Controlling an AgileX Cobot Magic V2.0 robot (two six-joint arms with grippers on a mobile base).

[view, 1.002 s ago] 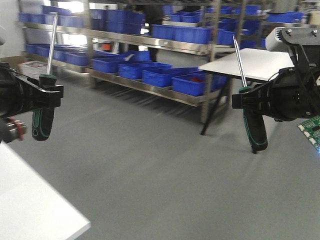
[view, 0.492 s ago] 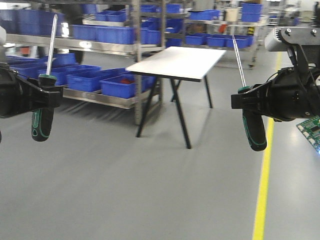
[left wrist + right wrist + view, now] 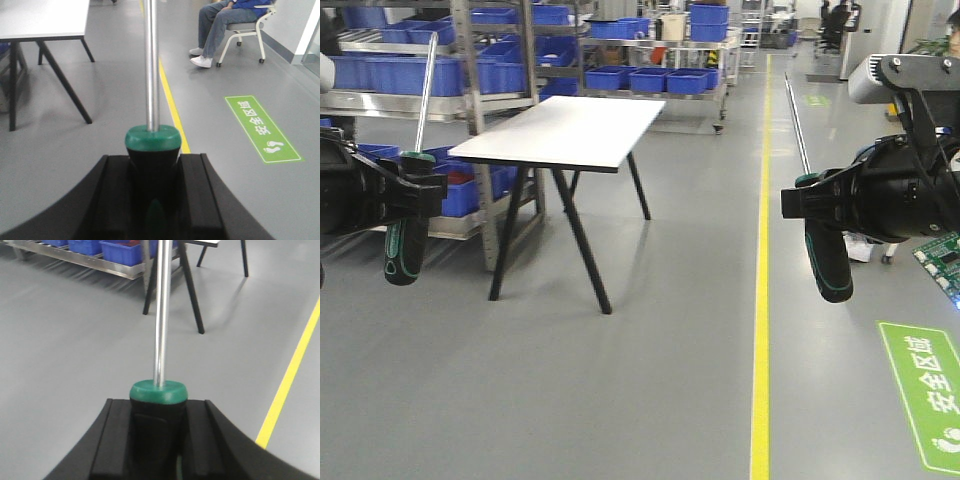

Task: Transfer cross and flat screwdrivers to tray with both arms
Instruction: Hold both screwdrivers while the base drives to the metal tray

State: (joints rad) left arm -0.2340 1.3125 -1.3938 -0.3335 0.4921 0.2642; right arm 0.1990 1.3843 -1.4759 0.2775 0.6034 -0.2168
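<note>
My left gripper (image 3: 415, 192) is shut on a black-and-green screwdriver (image 3: 404, 248), its handle hanging down and its steel shaft (image 3: 424, 95) pointing up. In the left wrist view the same screwdriver (image 3: 152, 142) sits clamped between the black fingers (image 3: 197, 192). My right gripper (image 3: 810, 200) is shut on the other screwdriver (image 3: 827, 262), held the same way with its shaft (image 3: 797, 115) rising upward. The right wrist view shows that screwdriver (image 3: 158, 392) pinched between the fingers (image 3: 200, 437). The tray is out of view.
A white table on black legs (image 3: 565, 130) stands ahead to the left. Metal shelving with blue bins (image 3: 390, 75) runs behind it. A yellow floor line (image 3: 761, 260) and a green floor sign (image 3: 930, 385) lie on the right. A seated person (image 3: 227, 22) is in the left wrist view.
The whole view has swung right: the shelves slid left, the white table came to the left centre, and the yellow line and green sign appeared. Both grippers kept their screwdrivers unchanged.
</note>
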